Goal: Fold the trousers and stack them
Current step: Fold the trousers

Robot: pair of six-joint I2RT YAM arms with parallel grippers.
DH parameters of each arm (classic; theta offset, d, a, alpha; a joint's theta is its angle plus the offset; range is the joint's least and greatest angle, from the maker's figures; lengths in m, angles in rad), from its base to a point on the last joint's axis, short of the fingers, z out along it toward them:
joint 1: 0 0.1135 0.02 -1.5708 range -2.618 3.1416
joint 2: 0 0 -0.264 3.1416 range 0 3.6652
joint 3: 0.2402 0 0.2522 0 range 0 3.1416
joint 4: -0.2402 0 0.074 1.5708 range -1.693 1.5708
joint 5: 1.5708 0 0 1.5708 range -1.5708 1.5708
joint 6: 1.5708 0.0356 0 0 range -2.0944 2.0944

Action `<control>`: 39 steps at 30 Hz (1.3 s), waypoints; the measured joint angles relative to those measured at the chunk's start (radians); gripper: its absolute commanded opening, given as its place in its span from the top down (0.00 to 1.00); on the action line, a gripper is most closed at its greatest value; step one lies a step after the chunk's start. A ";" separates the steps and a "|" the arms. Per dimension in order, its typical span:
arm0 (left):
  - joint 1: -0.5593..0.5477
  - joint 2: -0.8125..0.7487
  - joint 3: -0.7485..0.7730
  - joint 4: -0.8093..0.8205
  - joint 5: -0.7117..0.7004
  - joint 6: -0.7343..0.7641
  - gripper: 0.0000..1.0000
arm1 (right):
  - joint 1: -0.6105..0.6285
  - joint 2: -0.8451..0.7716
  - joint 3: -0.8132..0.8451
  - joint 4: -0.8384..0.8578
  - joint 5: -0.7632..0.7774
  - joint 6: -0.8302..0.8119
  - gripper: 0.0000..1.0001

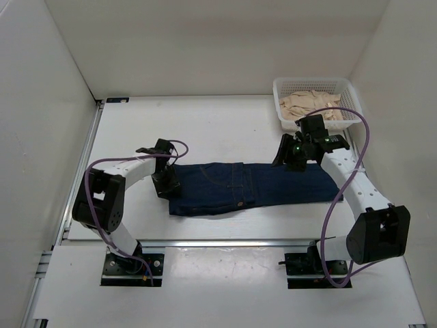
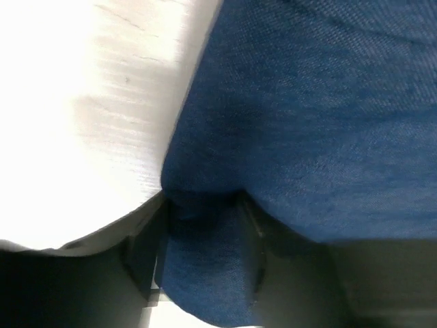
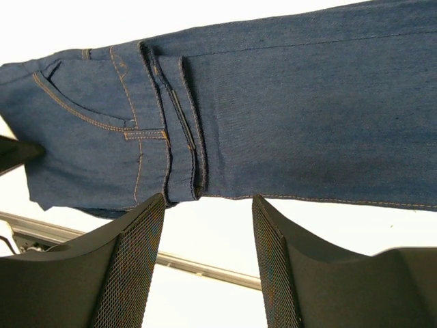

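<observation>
The dark navy jeans (image 1: 249, 186) lie folded lengthwise across the middle of the table, waistband near the middle, waist part folded back over the legs. My left gripper (image 1: 166, 183) is at the jeans' left edge, closing on a fold of the denim (image 2: 205, 273) that sits between its fingers. My right gripper (image 1: 289, 156) hovers open and empty well above the jeans, a little right of their middle. In the right wrist view the jeans (image 3: 287, 116) show a pocket, orange stitching and the waistband, with the gripper (image 3: 208, 205) apart from the cloth. The tan patch is not visible.
A white plastic basket (image 1: 283, 113) with beige cloth (image 1: 311, 104) stands at the back right, just behind my right gripper. White walls close in the table on three sides. An aluminium rail (image 1: 225, 242) runs along the near edge.
</observation>
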 measured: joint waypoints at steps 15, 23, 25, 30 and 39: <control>0.005 -0.034 0.454 -0.299 -0.264 0.041 0.90 | -0.023 -0.010 -0.016 -0.001 -0.003 -0.005 0.41; 0.065 -0.037 0.913 -0.443 -0.342 0.167 0.90 | -0.046 -0.019 -0.074 -0.002 0.012 -0.003 0.34; 0.043 -0.035 0.963 -0.457 -0.342 0.186 0.90 | -0.070 -0.020 -0.098 0.000 0.010 -0.004 0.34; -0.024 -0.022 0.961 -0.473 -0.327 0.183 0.90 | -0.139 -0.024 -0.166 0.004 -0.011 -0.003 0.34; -0.197 -0.013 0.871 -0.448 -0.333 0.084 0.90 | -0.169 -0.037 -0.192 0.008 -0.037 -0.004 0.34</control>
